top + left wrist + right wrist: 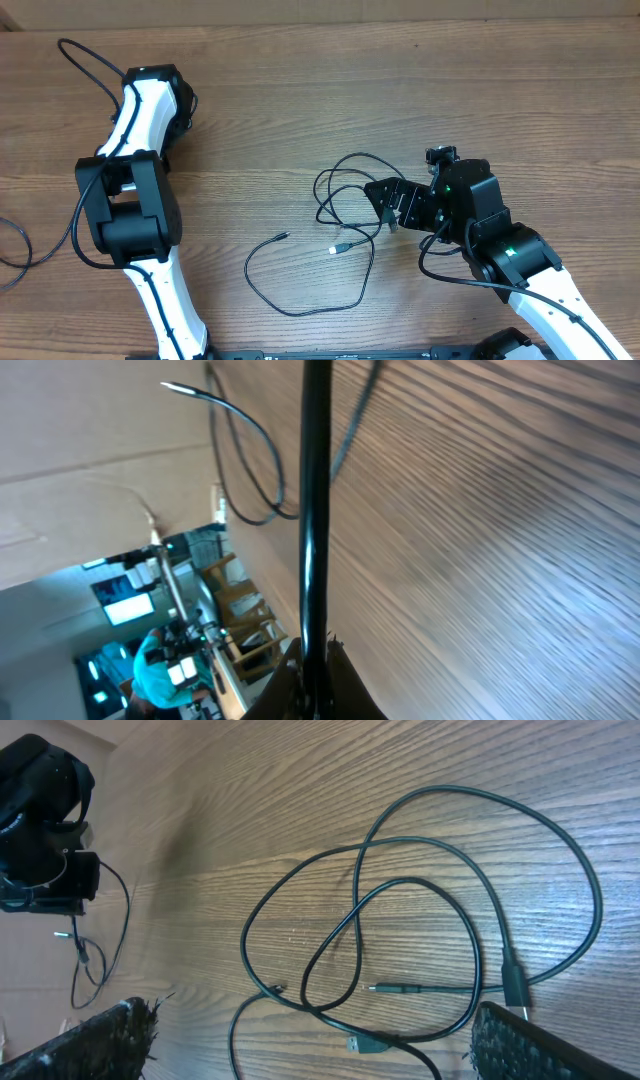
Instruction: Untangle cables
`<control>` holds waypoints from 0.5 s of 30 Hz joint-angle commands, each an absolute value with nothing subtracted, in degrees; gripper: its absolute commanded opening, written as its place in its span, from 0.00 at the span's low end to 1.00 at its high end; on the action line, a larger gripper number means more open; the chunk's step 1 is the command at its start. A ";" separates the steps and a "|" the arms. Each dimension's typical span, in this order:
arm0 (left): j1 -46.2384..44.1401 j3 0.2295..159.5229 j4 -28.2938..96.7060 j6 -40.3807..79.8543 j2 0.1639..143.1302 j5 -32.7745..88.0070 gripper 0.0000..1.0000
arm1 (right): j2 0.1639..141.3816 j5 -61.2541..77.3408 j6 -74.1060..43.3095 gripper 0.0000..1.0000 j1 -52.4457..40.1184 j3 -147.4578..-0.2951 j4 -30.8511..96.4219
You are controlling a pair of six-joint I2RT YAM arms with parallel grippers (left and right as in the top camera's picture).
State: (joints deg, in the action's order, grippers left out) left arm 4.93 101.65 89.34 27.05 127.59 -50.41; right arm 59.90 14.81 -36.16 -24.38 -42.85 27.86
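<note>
The cables (345, 195) are thin black cords lying in overlapping loops at mid-table, and one long loop (300, 300) trails toward the front. A USB plug (340, 247) and a small plug tip (283, 236) lie loose. My right gripper (380, 207) is open, just right of the tangle and well above it. In the right wrist view the crossed loops (358, 910), the USB plug (365, 1043) and a thin plug (385, 988) lie between its spread fingers (320, 1055). My left gripper (172, 100) is far left, holding a black cable. Its jaws (315, 660) look shut, with a thick black wire (315, 510) crossing the view.
The left arm's base (125, 210) stands at the left with its own black wires looping off (80, 55). A dark cord (250, 450) curves over the wood in the left wrist view. The wooden table (480, 90) fills much of the view.
</note>
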 commanded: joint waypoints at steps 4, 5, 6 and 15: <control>-1.13 102.37 87.31 19.97 128.35 -45.19 0.04 | 59.88 13.28 -35.24 1.00 -24.25 -42.83 27.31; -2.02 102.37 86.59 18.41 128.35 -43.44 0.04 | 59.88 12.91 -35.22 1.00 -24.25 -42.83 27.33; -3.03 102.37 85.95 16.43 128.35 -41.25 0.04 | 59.88 12.91 -34.74 1.00 -24.25 -42.83 27.31; -6.02 102.37 85.14 9.63 127.17 -24.93 0.04 | 59.88 12.86 -32.64 1.00 -24.25 -42.83 27.57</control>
